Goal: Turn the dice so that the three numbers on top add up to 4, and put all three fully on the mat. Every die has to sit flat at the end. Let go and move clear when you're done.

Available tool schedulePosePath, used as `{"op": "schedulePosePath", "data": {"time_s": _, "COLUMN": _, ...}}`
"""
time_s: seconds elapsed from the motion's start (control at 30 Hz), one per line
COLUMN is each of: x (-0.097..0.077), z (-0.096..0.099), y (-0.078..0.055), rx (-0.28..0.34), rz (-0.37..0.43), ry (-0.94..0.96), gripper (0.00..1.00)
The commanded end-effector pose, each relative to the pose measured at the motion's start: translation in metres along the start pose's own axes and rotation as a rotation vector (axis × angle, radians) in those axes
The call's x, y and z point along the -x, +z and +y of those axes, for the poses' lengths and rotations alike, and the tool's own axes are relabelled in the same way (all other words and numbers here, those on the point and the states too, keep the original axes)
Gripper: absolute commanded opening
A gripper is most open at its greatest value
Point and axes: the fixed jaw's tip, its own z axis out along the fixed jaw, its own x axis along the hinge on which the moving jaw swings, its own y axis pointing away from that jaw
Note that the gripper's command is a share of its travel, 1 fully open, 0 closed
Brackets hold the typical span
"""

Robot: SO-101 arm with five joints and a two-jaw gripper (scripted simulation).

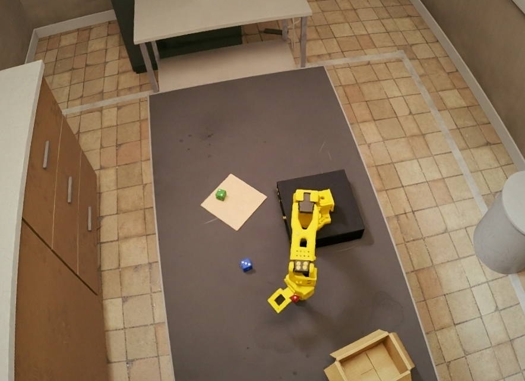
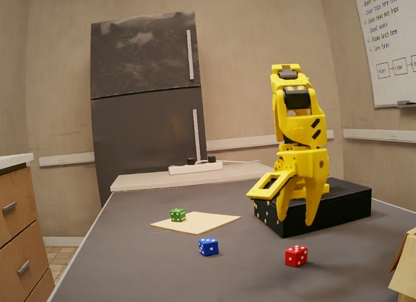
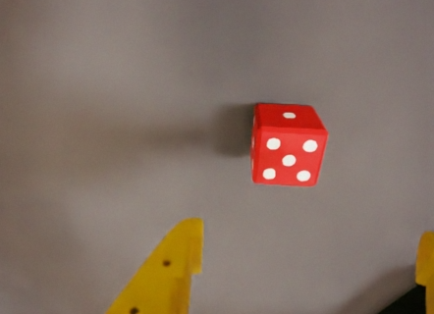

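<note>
The red die [image 1: 294,298] [image 2: 296,256] [image 3: 290,152] sits flat on the dark table, off the mat, with five on top. My gripper [image 2: 295,222] [image 3: 311,229] is open and empty above it; in the wrist view the die shows beyond the line between the fingertips. The blue die [image 1: 246,264] [image 2: 208,247] sits flat off the mat, its top looking like three. The green die [image 1: 220,194] [image 2: 178,215] sits flat on the pale mat [image 1: 242,215] [image 2: 201,226], near its left corner; its top number is too small to read surely.
The arm stands on a black box [image 1: 339,232] [image 2: 323,214] right of the mat. An open cardboard box [image 1: 369,362] [image 2: 403,268] stands near the table's right front. A brown drawer cabinet [image 1: 54,190] [image 2: 20,231] stands off the table's left side.
</note>
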Motion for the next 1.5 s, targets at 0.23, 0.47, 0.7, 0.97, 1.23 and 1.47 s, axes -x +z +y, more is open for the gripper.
{"op": "schedulePosePath", "data": {"time_s": 0.23, "x": -0.009, "z": -0.003, "y": 0.018, "rx": -0.049, "rz": 0.046, "ry": 0.0, "gripper": 0.31}}
{"op": "schedulePosePath", "data": {"time_s": 0.47, "x": -0.009, "z": -0.003, "y": 0.018, "rx": -0.049, "rz": 0.046, "ry": 0.0, "gripper": 0.31}}
{"op": "schedulePosePath", "data": {"time_s": 0.7, "x": -0.009, "z": -0.003, "y": 0.018, "rx": -0.049, "rz": 0.046, "ry": 0.0, "gripper": 0.31}}
{"op": "schedulePosePath", "data": {"time_s": 0.97, "x": -0.009, "z": -0.003, "y": 0.019, "rx": -0.049, "rz": 0.046, "ry": 0.0, "gripper": 0.31}}
{"op": "schedulePosePath", "data": {"time_s": 1.23, "x": -0.009, "z": -0.003, "y": 0.026, "rx": -0.049, "rz": 0.046, "ry": 0.0, "gripper": 0.31}}
{"op": "schedulePosePath", "data": {"time_s": 1.47, "x": -0.009, "z": -0.003, "y": 0.034, "rx": -0.049, "rz": 0.046, "ry": 0.0, "gripper": 0.31}}
